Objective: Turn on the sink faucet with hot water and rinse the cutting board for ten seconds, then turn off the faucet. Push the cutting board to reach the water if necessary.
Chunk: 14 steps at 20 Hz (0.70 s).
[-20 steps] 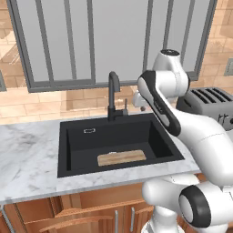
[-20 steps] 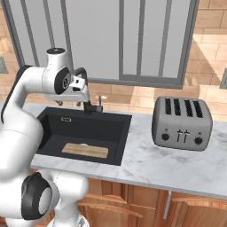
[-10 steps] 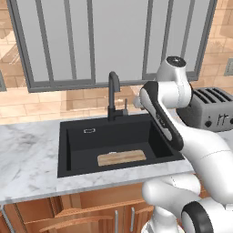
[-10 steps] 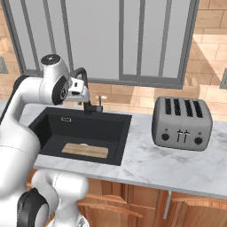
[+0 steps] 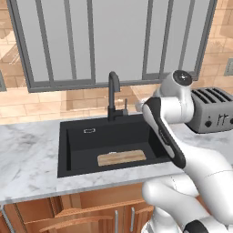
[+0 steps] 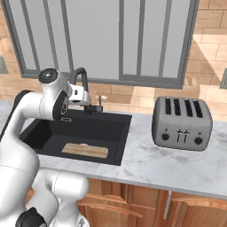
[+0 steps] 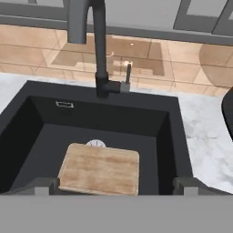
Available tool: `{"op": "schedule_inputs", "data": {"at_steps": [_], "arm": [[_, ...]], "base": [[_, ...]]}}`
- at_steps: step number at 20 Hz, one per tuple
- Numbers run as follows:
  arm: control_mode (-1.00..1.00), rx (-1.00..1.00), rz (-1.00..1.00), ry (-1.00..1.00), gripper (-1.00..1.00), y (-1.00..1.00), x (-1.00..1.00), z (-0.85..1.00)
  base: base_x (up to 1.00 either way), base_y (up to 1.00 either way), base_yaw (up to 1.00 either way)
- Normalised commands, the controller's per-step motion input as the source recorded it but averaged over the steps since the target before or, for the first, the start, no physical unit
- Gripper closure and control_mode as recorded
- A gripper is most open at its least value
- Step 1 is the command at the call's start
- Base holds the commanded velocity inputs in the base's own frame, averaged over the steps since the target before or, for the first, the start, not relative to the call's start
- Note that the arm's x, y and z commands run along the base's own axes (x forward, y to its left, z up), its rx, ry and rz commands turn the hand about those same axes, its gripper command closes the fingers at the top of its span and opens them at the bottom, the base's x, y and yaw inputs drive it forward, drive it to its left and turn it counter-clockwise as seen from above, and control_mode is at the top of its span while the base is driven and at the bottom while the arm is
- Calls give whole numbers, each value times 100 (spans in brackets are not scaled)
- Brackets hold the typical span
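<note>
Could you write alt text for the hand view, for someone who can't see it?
A light wooden cutting board lies flat on the bottom of a black sink, partly covering the drain. A tall black faucet with a small side lever stands behind the basin; no water runs. Marble counter and tan tile surround it.

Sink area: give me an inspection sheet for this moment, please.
Surface: grey marble counter around a black sink.
Job's things: board flat on the basin floor toward the front, partly over the drain; faucet upright behind it, side lever standing up; no water running.
Clutter: toaster on the counter right of the sink.
Hand: hand open, held above the basin near the faucet, holding nothing.
Cables: nothing seen.
Surroundings: window, brick backsplash, wooden cabinets below.
</note>
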Motion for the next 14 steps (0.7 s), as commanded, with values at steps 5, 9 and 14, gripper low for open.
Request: {"op": "schedule_inputs", "data": {"at_steps": [5, 9, 14], "arm": [[-100, 0, 0, -13, -100, -6, 0, 0], [-100, 0, 0, -13, -100, -4, 0, 0], [-100, 1, 0, -11, -100, -6, 0, 0]], "base": [[0, 0, 0], [0, 0, 0], [0, 0, 0]]}}
